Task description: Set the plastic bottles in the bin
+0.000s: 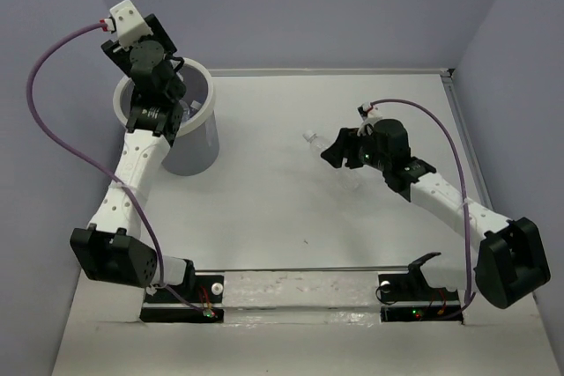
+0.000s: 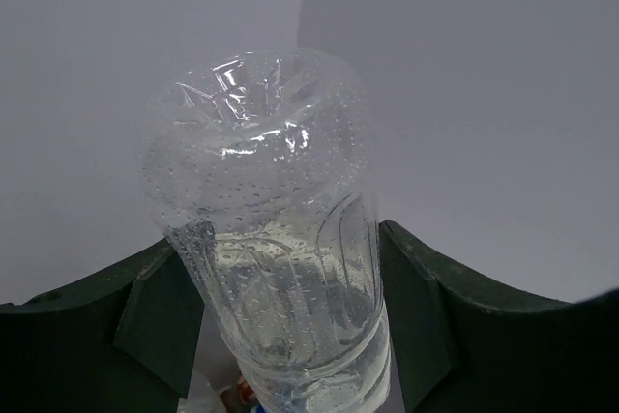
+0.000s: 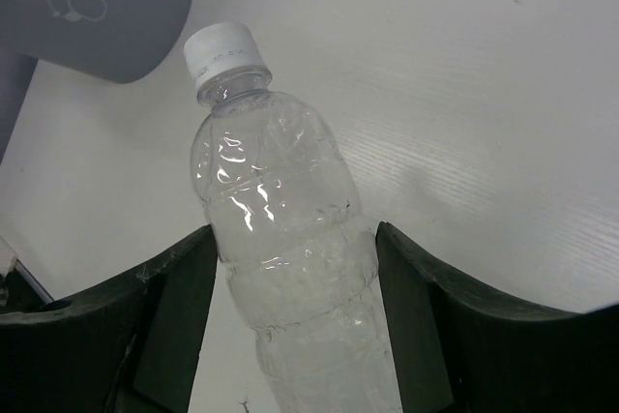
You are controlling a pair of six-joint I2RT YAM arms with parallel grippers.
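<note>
The grey-white bin point(image 1: 208, 85) stands at the back left of the table. My left gripper point(image 1: 136, 38) hangs over its mouth. In the left wrist view this gripper point(image 2: 285, 244) is shut on a clear crinkled bottle point(image 2: 261, 171), base pointing up. Bits of red and blue point(image 2: 248, 396) show below it. My right gripper point(image 1: 335, 149) is right of centre and holds a clear bottle whose pale cap point(image 1: 310, 138) pokes out leftwards. In the right wrist view this gripper point(image 3: 295, 234) is shut on that bottle point(image 3: 276, 200), white cap point(image 3: 223, 53) on top.
The bin's grey side point(image 3: 97, 7) shows at the top left of the right wrist view. The white table point(image 1: 291, 209) has a raised edge point(image 1: 458, 121) along its right side. Purple cables loop from both arms.
</note>
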